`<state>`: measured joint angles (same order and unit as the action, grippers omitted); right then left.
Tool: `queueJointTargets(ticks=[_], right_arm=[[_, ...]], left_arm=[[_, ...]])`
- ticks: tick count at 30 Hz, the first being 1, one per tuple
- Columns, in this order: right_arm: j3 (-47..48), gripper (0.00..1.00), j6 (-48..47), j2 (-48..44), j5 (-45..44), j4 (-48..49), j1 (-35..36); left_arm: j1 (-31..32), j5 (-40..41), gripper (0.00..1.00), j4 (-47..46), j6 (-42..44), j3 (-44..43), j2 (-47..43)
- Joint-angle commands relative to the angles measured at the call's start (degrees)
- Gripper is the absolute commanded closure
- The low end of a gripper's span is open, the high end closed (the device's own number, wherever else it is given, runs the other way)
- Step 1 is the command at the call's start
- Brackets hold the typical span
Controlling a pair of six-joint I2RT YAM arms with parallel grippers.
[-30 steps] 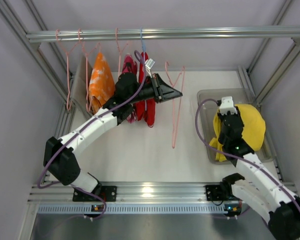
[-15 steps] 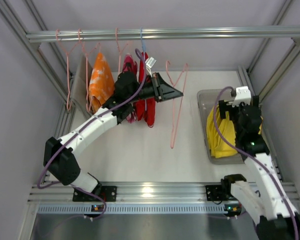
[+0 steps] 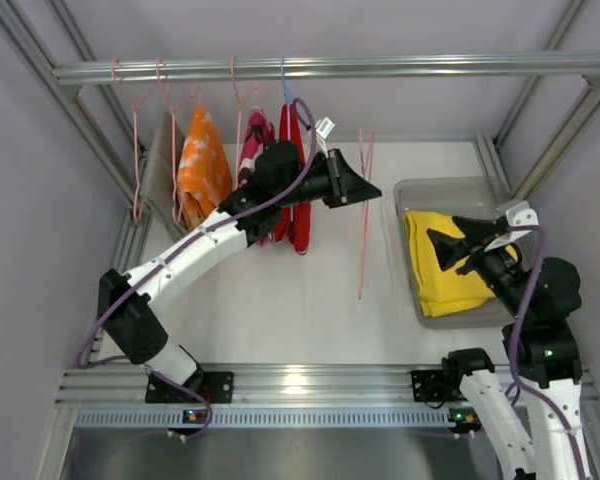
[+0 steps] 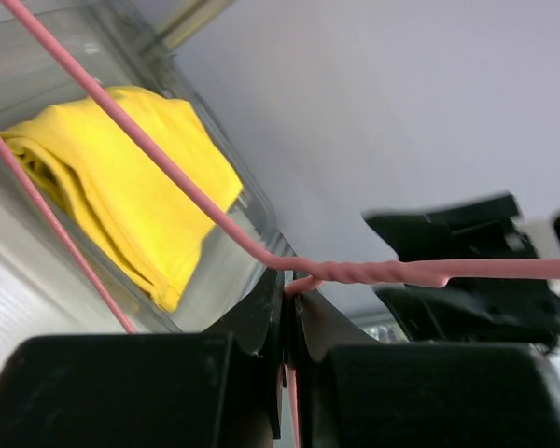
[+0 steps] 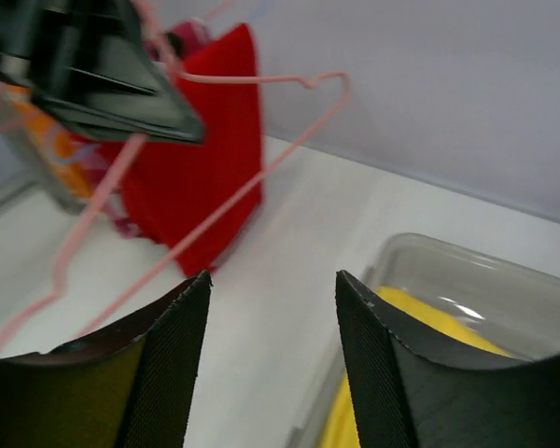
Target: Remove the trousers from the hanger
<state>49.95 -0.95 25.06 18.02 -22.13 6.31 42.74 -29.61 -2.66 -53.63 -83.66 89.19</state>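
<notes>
Since 1 s earlier, the right gripper had lifted off the trousers and drawn back toward its base. The left gripper had carried the hanger slightly right, so the wire showed edge-on from above. Trousers: lying folded in the clear bin at the table's right, fully off the hanger, which hung bare. Judged status: removal done; only parking the hanger and retreating the 2 arms seemed left. Right gripper: jaws moderately apart, nothing between them, hovering above the trousers. Left gripper: pinched tight on the hanger. Only the left wrist view showed the grip point, the twisted neck below the hook, which the gripper body hid from above. Only the right wrist view confirmed the empty gap between its fingers and showed the bare wire loop in front of the red garment. Only the top view gave the layout: other garments hanging under the rail, hanger held left of the bin.
</notes>
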Motion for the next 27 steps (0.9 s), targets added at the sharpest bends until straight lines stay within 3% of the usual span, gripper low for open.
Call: queueJointTargets(ticks=[1,4,7,12,19,27], right_arm=[[4.0,0.46,16.7,1.6,18.9,1.4,-0.4],[3.2,0.52,25.4,4.2,27.5,4.9,-0.3],[1.1,0.53,29.1,3.9,28.6,9.1,0.3],[0.8,0.56,29.7,5.4,28.7,7.8,1.5],[0.3,0.55,29.0,10.1,24.3,6.4,3.4],[-2.0,0.55,29.1,13.5,25.5,8.9,5.3]], left_arm=[[3.5,13.8,1.0,13.6,5.3,-8.5,2.7],[6.2,20.3,1.0,19.1,4.9,-13.5,5.3],[9.2,26.9,1.0,23.8,6.1,-18.0,7.7],[11.7,32.0,1.0,25.4,6.7,-21.5,9.9],[13.8,31.5,1.0,24.3,7.7,-22.6,10.9],[15.1,29.9,1.0,21.8,8.5,-23.7,11.4]])
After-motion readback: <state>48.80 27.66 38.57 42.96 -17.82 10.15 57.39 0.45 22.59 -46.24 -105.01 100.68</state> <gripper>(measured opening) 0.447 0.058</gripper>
